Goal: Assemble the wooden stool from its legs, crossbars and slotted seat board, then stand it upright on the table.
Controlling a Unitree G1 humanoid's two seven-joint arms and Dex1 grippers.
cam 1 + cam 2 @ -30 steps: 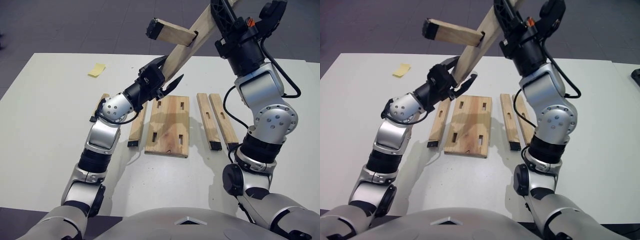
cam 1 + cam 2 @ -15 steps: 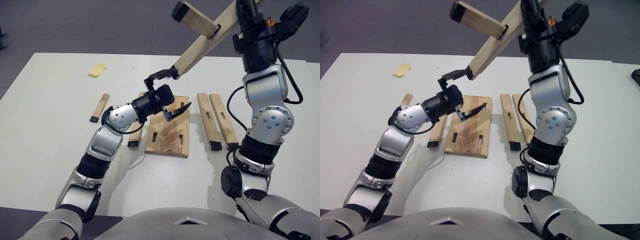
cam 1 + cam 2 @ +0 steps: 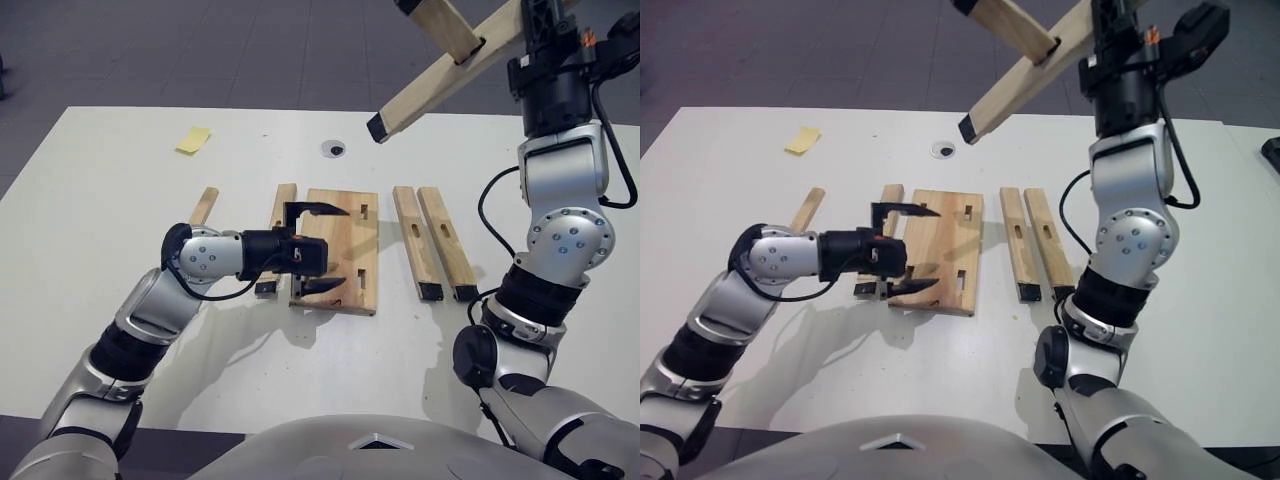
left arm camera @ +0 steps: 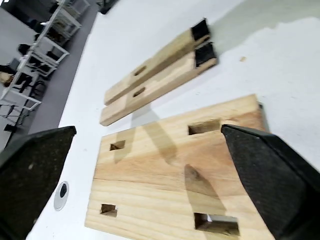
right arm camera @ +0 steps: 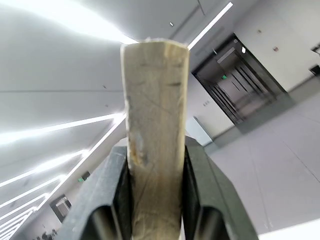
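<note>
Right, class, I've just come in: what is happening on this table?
The right gripper holds a pale wooden leg with a short crossbar slotted into it, high above the white table. The open left gripper hovers over the left edge of the slotted seat board. Two legs lie right of the board; one leg and a loose crossbar lie left.

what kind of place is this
Likely an indoor lab or workshop hall: a white worktable on grey tiled floor, long strip lights overhead, and metal racks beyond it.
</note>
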